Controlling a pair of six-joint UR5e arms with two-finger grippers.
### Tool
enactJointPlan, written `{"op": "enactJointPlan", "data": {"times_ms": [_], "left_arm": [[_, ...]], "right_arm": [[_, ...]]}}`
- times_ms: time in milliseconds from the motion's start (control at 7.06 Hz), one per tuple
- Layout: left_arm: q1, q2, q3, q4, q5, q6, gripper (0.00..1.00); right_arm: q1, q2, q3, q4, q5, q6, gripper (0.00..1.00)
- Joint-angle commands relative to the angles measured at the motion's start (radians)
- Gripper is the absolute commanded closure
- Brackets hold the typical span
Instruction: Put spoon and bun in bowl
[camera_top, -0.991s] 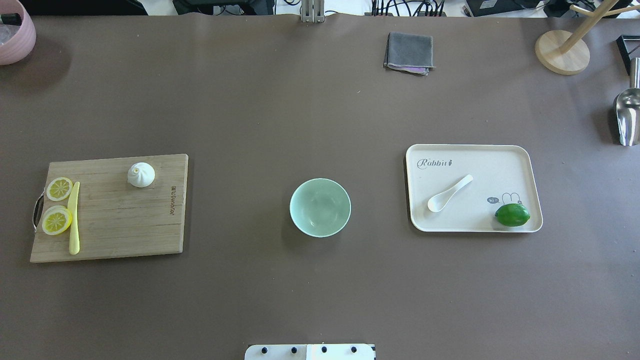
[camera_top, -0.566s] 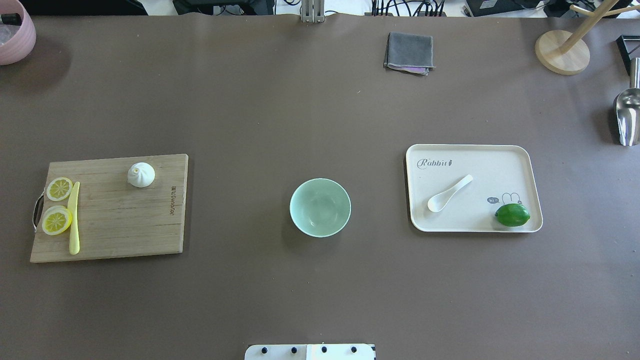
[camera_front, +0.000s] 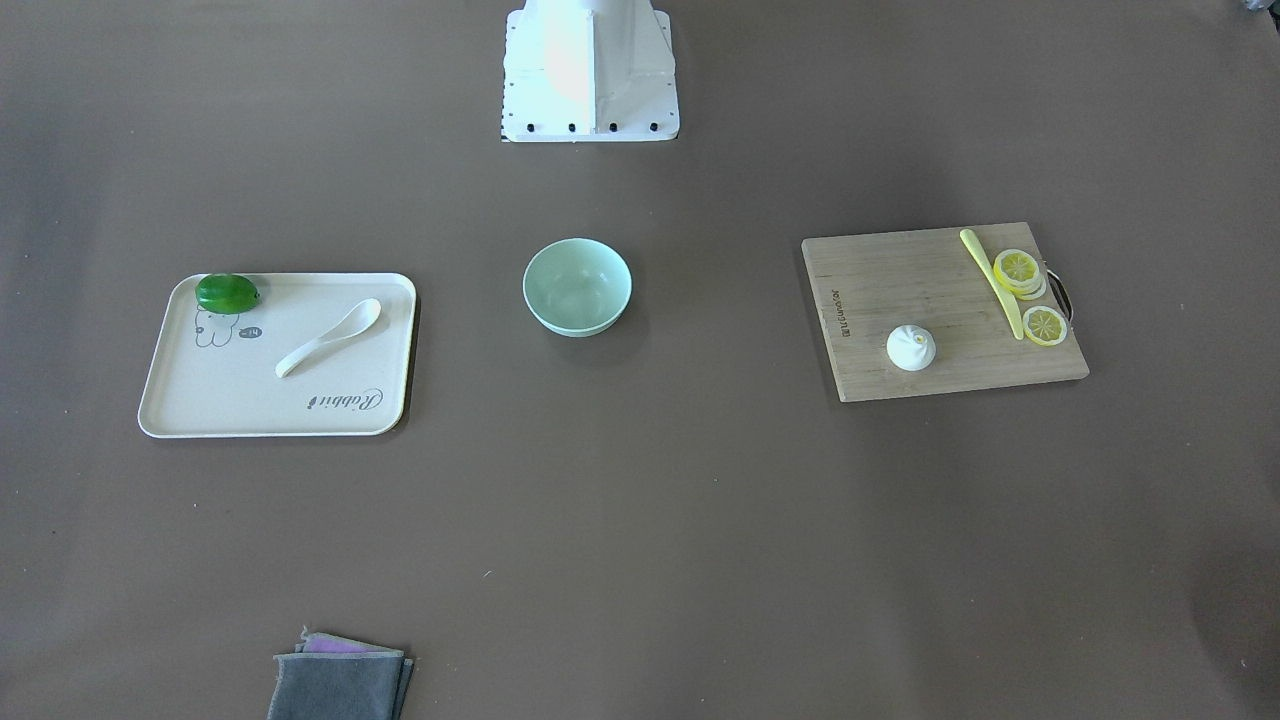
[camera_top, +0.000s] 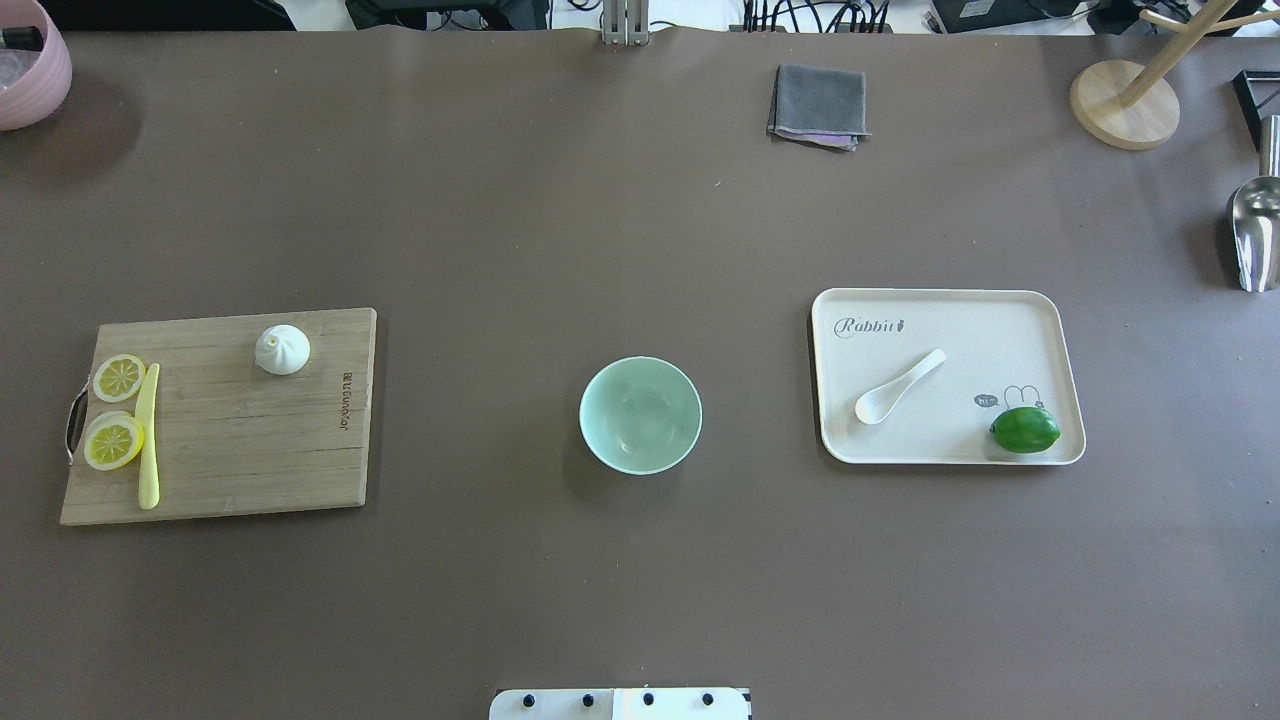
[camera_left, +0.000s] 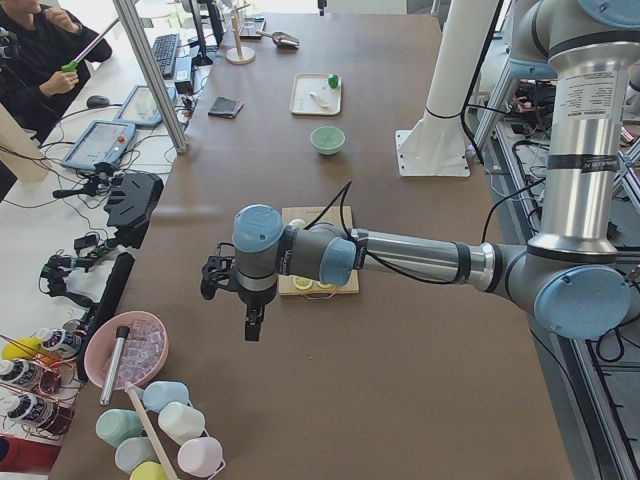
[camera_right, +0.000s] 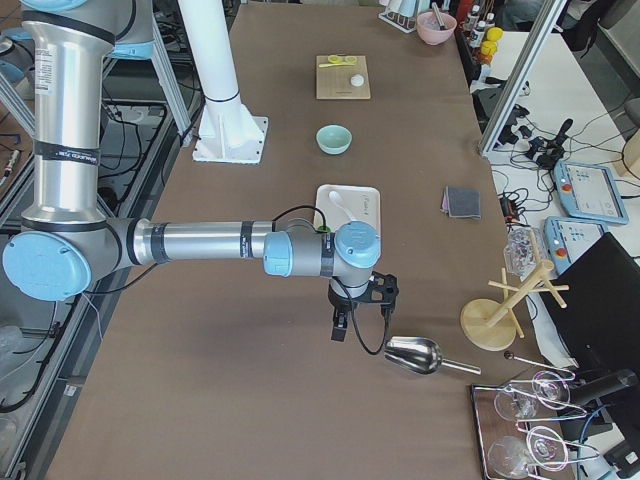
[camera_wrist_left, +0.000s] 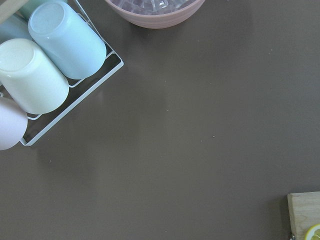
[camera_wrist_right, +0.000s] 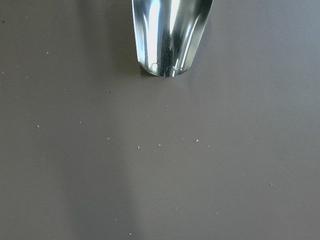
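Observation:
The mint-green bowl (camera_top: 640, 414) stands empty at the table's middle. The white bun (camera_top: 282, 350) sits on a wooden cutting board (camera_top: 250, 450) to the left of the bowl. The cream spoon (camera_top: 898, 387) lies on a cream tray (camera_top: 1010, 320) to the right of the bowl. My left gripper (camera_left: 250, 325) shows only in the exterior left view, hanging over the table's left side, near the board. My right gripper (camera_right: 340, 328) shows in the exterior right and left views, near a metal scoop (camera_right: 412, 354). Both are open.
Lemon slices (camera_top: 113, 440) and a yellow knife (camera_top: 148, 435) lie on the board. A lime (camera_top: 1024, 429) is on the tray. A grey cloth (camera_top: 818, 105), a wooden stand (camera_top: 1125, 100), a pink bowl (camera_top: 30, 70) and a cup rack (camera_wrist_left: 50, 65) sit at the edges.

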Motion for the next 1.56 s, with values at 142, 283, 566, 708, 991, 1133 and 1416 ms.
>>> {"op": "enactJointPlan", "data": {"times_ms": [142, 283, 566, 708, 991, 1133, 1416], "left_arm": [[0.000, -0.001, 0.003, 0.000, 0.002, 0.000, 0.02], [0.002, -0.001, 0.003, 0.000, 0.002, 0.000, 0.02], [0.002, -0.004, 0.000, -0.002, 0.000, 0.000, 0.02], [0.003, -0.012, 0.006, -0.002, 0.002, -0.002, 0.02], [0.003, -0.010, 0.001, -0.002, 0.002, -0.002, 0.02], [0.003, -0.010, -0.014, -0.003, -0.003, -0.002, 0.02], [0.009, -0.015, -0.103, -0.005, -0.097, -0.002, 0.02]], "right_arm": [[0.000, 0.002, 0.000, 0.000, 0.000, 0.001, 0.00], [0.000, 0.002, 0.000, 0.000, 0.000, 0.001, 0.00], [0.000, 0.002, 0.000, 0.001, 0.001, 0.001, 0.00], [0.000, 0.002, 0.001, 0.001, 0.001, 0.001, 0.00], [0.000, 0.002, 0.009, 0.001, 0.001, 0.001, 0.00], [0.000, 0.005, 0.017, 0.001, 0.016, 0.016, 0.00], [-0.026, 0.025, 0.110, 0.013, 0.043, 0.085, 0.00]]}}
